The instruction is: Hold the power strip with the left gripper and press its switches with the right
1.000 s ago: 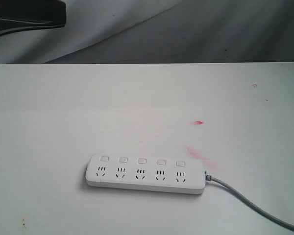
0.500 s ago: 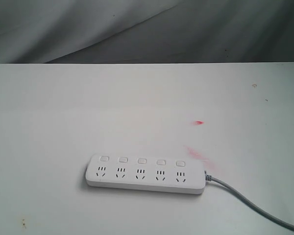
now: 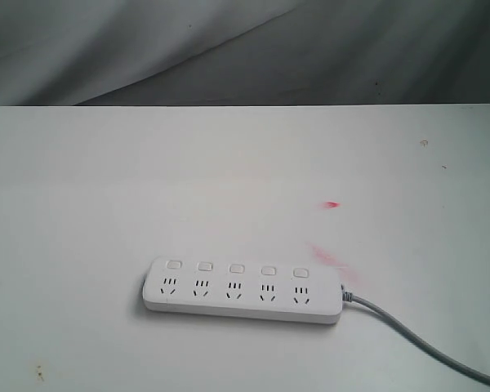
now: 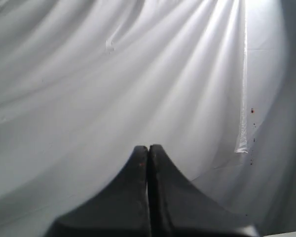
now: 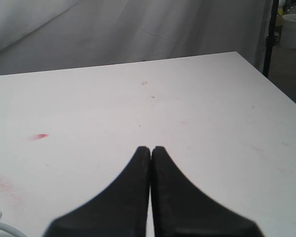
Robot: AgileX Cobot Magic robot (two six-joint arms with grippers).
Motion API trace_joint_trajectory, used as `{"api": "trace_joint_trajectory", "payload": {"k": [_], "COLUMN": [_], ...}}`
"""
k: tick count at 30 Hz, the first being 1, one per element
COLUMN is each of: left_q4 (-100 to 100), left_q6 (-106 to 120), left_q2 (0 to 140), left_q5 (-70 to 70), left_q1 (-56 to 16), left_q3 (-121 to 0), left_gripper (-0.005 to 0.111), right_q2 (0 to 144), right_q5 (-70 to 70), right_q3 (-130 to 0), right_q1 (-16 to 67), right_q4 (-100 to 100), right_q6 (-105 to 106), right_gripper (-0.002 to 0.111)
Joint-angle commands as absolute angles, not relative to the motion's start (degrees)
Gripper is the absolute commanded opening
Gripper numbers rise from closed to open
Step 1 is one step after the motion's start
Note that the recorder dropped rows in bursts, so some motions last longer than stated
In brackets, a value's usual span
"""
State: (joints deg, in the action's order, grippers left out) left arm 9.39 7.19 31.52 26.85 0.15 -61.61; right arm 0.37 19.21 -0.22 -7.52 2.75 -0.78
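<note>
Lying flat: white power strip (image 3: 242,291), five switches (image 3: 237,268) | left fingers (image 4: 133,197) clenched | right fingers (image 5: 130,197) clenched

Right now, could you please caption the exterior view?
White power strip lies untouched on a white table, its grey cable trailing off to the right.

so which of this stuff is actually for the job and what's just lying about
For the job:
- power strip
- switches
- left gripper, shut, not at the strip
- right gripper, shut, not at the strip

Just there:
- red marks
- grey cloth
- bucket
</note>
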Motion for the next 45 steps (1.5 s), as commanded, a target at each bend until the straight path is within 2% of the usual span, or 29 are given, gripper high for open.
{"api": "trace_joint_trajectory", "payload": {"k": [1, 8, 28, 39, 45], "left_q4": [5.8, 5.7, 5.4, 3.9, 2.3], "left_q6": [1.1, 0.0, -3.0, -2.4, -2.6], "left_q2": [31.3, 30.8, 15.1, 11.9, 5.2], "left_q5": [27.0, 25.1, 10.1, 10.5, 10.8], "left_q1": [0.0, 0.0, 0.0, 0.0, 0.0], "left_q3": [-61.5, -57.2, -17.9, -10.4, -5.8], "left_gripper": [0.0, 0.0, 0.0, 0.0, 0.0], "right_q2": [0.0, 0.0, 0.0, 0.0, 0.0], "right_q5": [19.2, 19.2, 19.2, 19.2, 19.2], "right_q3": [0.0, 0.0, 0.0, 0.0, 0.0], "right_q1": [-8.0, -8.0, -8.0, -8.0, -8.0], "right_q4": [2.6, 2.6, 2.6, 2.6, 2.6], "right_q6": [-0.7, -0.7, -0.7, -0.7, -0.7], "right_gripper": [0.0, 0.0, 0.0, 0.0, 0.0]}}
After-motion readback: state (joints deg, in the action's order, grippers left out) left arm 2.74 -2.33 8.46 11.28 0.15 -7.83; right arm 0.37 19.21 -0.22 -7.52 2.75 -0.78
